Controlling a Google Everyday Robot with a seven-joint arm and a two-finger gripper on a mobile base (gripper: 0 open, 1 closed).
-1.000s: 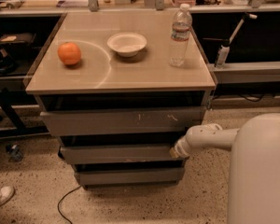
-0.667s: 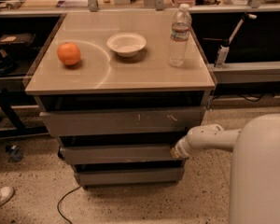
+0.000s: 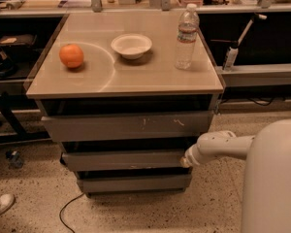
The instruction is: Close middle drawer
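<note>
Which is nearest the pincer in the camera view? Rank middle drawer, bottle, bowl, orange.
1. middle drawer: the pincer is at its front's right end.
2. bottle: tabletop, right.
3. bowl: tabletop, middle.
4. orange: tabletop, left.

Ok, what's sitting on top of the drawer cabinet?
An orange, a white bowl and a water bottle. Lower down, the claw is at the right end of the middle drawer, whose inside is covered.

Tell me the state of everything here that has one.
middle drawer, seems slightly open
hand, at the middle drawer's right end
top drawer, seems partly open
water bottle, upright, capped
bowl, upright, empty
orange, whole, unpeeled
</note>
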